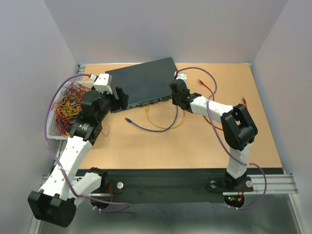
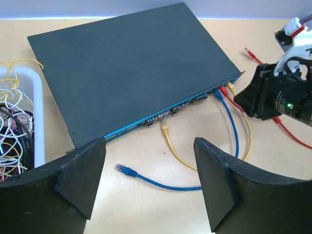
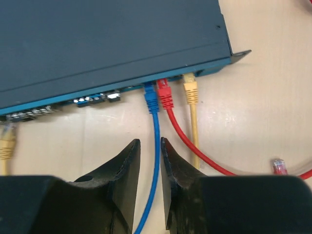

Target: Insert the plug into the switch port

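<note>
The switch (image 1: pixel 144 80) is a flat dark blue-grey box at the back of the table, its socket row (image 3: pixel 97 100) facing the arms. A blue plug (image 3: pixel 151 97), a red plug (image 3: pixel 165 93) and a yellow plug (image 3: pixel 190 90) sit side by side in ports near its right end. My right gripper (image 3: pixel 149 142) hovers just in front of them, open only narrowly, and the blue cable (image 3: pixel 157 146) runs below the gap. The cable's other blue plug (image 2: pixel 126 169) lies loose on the table. My left gripper (image 2: pixel 148 146) is wide open above it, holding nothing.
A loose yellow plug (image 2: pixel 166 129) lies just in front of the socket row. A white basket (image 1: pixel 68 105) of tangled wires stands at the left. Red cable ends (image 1: pixel 200 80) lie right of the switch, one beside my right gripper (image 3: pixel 279 166). The right arm (image 2: pixel 278 97) is by the switch's right corner.
</note>
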You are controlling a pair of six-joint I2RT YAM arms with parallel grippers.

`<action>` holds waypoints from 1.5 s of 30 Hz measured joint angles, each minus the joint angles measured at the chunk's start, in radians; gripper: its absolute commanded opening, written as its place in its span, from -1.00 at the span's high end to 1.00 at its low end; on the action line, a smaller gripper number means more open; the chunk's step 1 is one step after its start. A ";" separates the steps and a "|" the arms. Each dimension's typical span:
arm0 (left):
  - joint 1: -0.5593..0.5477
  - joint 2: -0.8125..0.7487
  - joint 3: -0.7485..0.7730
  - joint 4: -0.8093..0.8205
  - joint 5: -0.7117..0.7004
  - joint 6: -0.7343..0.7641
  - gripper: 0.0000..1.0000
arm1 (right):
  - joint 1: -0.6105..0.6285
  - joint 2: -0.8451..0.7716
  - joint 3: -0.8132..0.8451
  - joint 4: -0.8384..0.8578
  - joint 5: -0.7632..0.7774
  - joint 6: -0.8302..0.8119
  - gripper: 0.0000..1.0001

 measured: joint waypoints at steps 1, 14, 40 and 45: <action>0.000 0.000 0.000 0.000 0.000 0.000 -0.67 | 0.010 -0.011 0.000 0.009 -0.003 0.003 0.42; 0.000 0.000 0.000 0.000 0.007 0.000 -0.66 | 0.005 0.000 -0.064 0.028 -0.022 0.044 0.42; 0.000 0.006 0.000 0.000 0.006 0.000 -0.65 | 0.006 0.121 -0.004 -0.014 -0.028 0.055 0.99; 0.000 0.008 0.000 0.000 0.003 0.000 -0.66 | 0.006 0.146 0.052 -0.084 -0.024 0.053 0.99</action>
